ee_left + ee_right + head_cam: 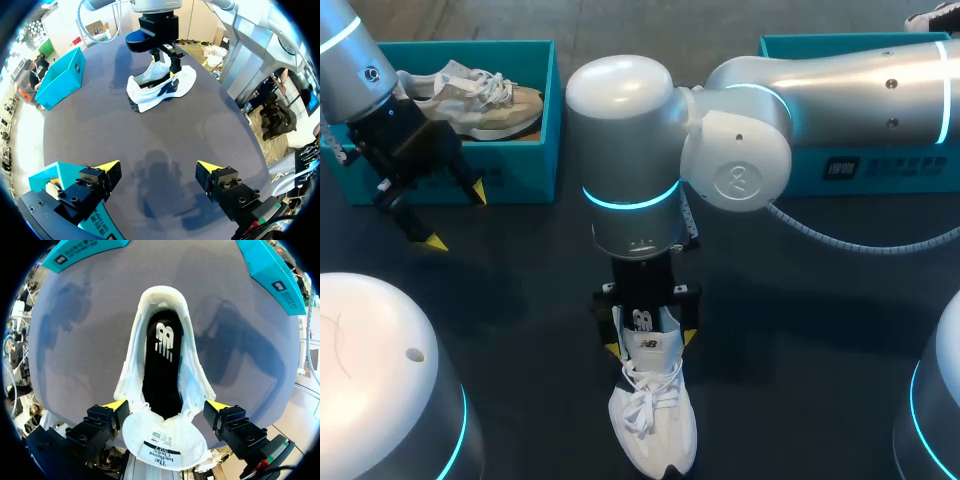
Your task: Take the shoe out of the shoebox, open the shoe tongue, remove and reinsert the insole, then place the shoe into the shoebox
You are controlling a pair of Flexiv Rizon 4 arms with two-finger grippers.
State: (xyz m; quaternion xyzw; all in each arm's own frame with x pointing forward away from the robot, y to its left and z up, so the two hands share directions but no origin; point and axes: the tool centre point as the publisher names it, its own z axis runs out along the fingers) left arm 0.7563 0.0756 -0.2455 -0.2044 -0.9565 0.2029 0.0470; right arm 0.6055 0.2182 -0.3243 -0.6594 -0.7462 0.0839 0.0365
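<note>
My R gripper [165,404] gapes astride 1 white shoe [653,420], logo [165,340] on insole [161,385]; L gripper [157,167] gapes empty, well apart from it; 2 teal shoeboxes [525,160] beyond.

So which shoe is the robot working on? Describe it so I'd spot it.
Find the dark table, then the right gripper over its near middle. The white shoe lies under it in the open, black insole showing; the beige shoe sits inside the teal box.
</note>
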